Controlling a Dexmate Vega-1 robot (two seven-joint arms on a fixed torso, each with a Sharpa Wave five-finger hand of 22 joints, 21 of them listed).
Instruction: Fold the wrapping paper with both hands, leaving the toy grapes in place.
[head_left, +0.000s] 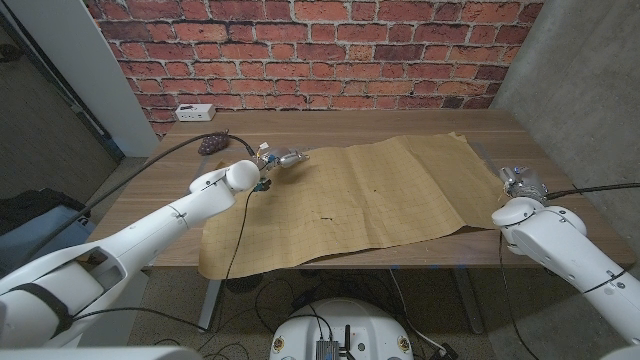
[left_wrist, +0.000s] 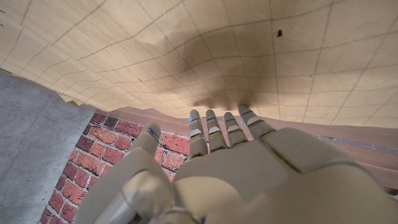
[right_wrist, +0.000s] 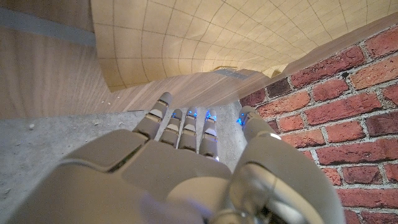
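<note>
Wooden table (head_left: 420, 123) (brown) with spread wrapping paper (head_left: 360, 200), toy grapes (head_left: 212, 143), white box (head_left: 194, 112).

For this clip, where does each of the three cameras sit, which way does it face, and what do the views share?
Head view: fixed on the robot's head, looking down over the wooden table; both arms, left hand and right hand show, toy grapes far left.
Left wrist view: along the palm of the left hand, fingers toward the wrapping paper.
Right wrist view: along the palm of the right hand, facing the paper's edge.
Shared: the wrapping paper and brick wall.
</note>
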